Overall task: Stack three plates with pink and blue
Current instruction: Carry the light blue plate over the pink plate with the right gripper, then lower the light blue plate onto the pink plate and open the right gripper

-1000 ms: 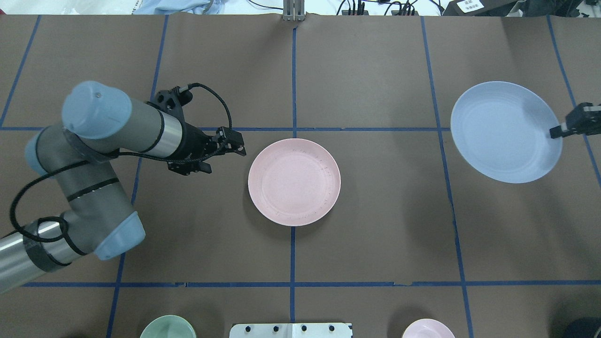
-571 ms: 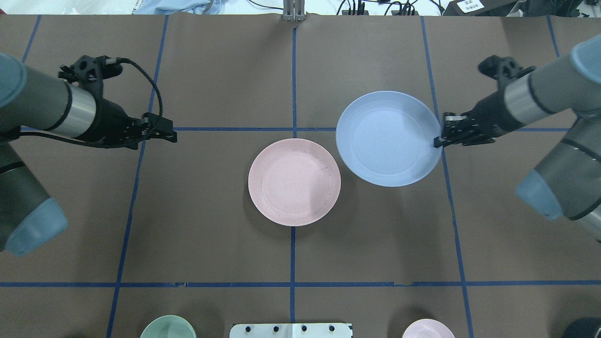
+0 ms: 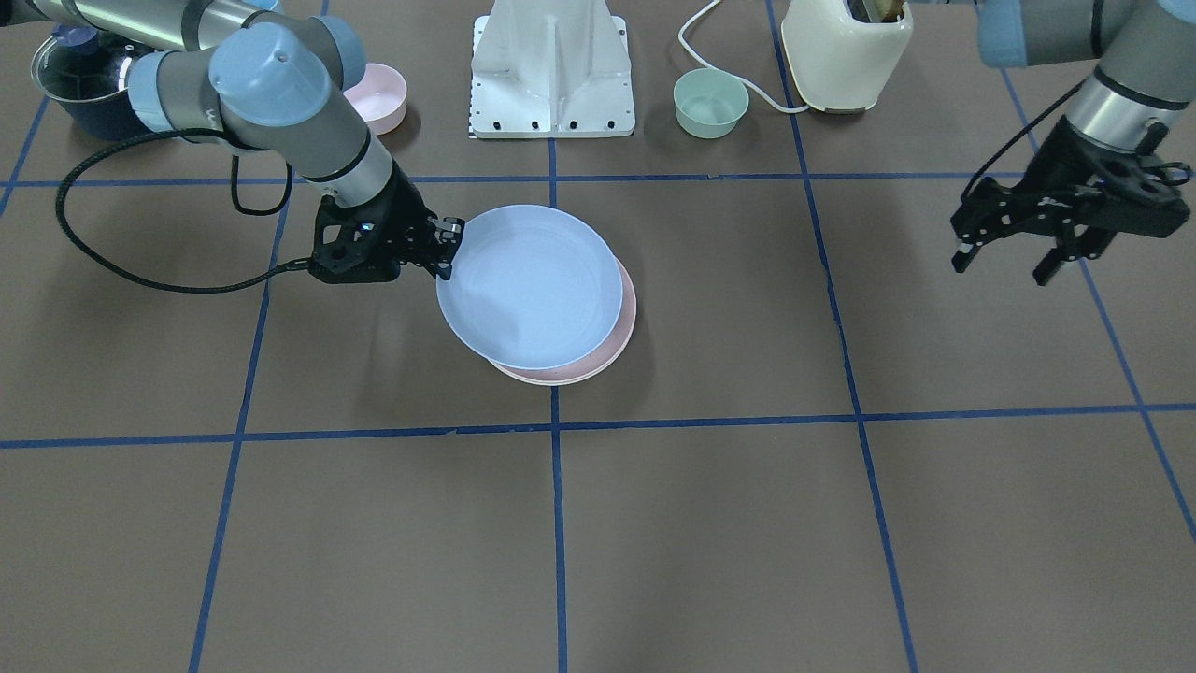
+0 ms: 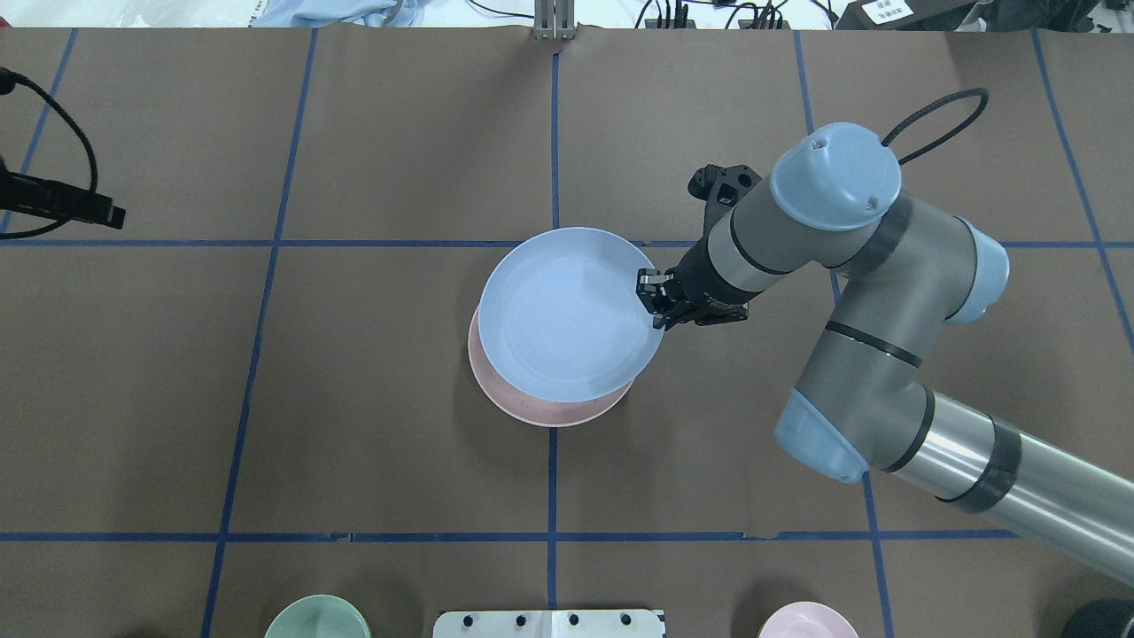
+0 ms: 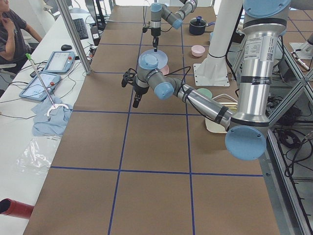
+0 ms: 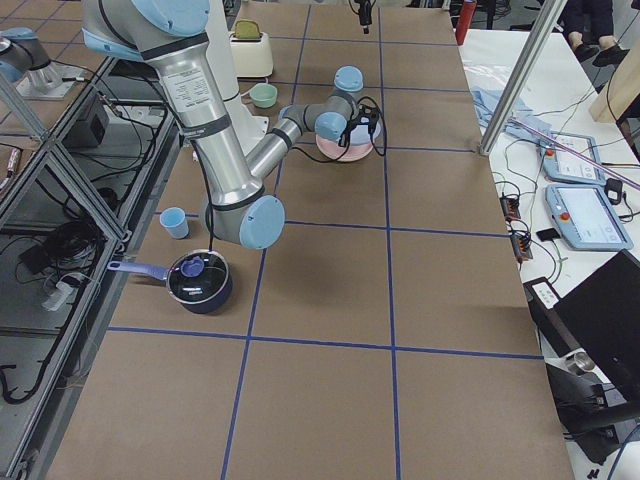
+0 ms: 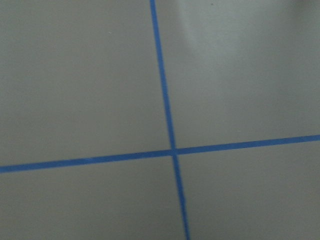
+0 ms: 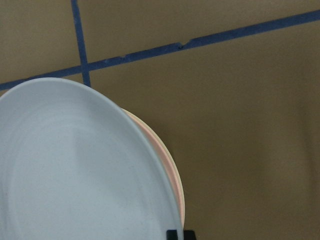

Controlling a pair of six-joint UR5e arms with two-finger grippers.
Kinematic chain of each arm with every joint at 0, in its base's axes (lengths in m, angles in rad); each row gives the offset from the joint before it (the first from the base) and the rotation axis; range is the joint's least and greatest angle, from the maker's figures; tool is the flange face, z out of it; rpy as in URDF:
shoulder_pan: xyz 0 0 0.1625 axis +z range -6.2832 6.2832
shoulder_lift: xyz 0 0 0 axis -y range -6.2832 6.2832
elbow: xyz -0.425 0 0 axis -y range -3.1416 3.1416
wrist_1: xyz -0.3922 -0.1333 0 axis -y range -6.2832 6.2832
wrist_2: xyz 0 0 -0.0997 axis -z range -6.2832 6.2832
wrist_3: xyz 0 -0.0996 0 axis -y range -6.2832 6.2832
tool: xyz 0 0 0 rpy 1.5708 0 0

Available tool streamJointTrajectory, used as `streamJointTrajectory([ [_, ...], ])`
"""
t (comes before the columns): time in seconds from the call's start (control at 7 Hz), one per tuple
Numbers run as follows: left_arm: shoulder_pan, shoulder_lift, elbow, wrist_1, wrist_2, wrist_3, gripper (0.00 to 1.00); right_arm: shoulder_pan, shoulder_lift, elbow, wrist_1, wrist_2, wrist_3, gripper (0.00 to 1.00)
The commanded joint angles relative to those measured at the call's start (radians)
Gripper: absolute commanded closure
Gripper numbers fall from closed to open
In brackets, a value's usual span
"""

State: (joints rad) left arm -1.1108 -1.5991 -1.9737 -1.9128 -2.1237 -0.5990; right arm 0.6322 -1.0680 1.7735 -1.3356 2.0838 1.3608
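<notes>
My right gripper is shut on the rim of the pale blue plate and holds it over the pale pink plate at the table's middle. The blue plate sits a little off-centre, so a pink crescent shows at its near side. I cannot tell whether the two plates touch. In the front view the same gripper grips the blue plate above the pink plate. The right wrist view shows the blue plate over the pink rim. My left gripper is open and empty, far off to the side. No cream-white plate shows on its own.
A mint-green bowl, a small pink bowl, a cream toaster and a dark pot stand along the robot's edge beside the white base mount. Blue tape lines grid the brown table.
My right arm has carried the blue plate leftward from the table's right side to over the pink plate. My left arm has drawn back from beside the pink plate to the left edge.
</notes>
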Motion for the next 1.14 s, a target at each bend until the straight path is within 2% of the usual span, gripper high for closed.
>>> streamJointTrajectory([
  [0.0,-0.058,0.018,0.036,-0.006,-0.024,0.123,0.00,-0.026,0.075,-0.081,-0.004,-0.016,0.000,1.00],
  [0.14,-0.063,0.018,0.038,-0.006,-0.024,0.122,0.00,-0.031,0.091,-0.085,-0.004,-0.016,0.001,1.00],
  [0.29,-0.081,0.018,0.041,-0.009,-0.027,0.122,0.00,-0.031,0.088,-0.082,0.001,-0.014,-0.006,0.11],
  [0.43,-0.083,0.018,0.045,-0.017,-0.041,0.122,0.00,-0.025,0.083,-0.072,-0.001,-0.014,-0.014,0.00],
  [0.71,-0.083,0.021,0.059,-0.015,-0.038,0.114,0.00,0.036,0.054,-0.043,-0.014,0.001,-0.017,0.00],
  [1.0,-0.083,0.022,0.107,-0.015,-0.035,0.125,0.00,0.137,-0.076,0.038,-0.017,0.010,-0.102,0.00],
])
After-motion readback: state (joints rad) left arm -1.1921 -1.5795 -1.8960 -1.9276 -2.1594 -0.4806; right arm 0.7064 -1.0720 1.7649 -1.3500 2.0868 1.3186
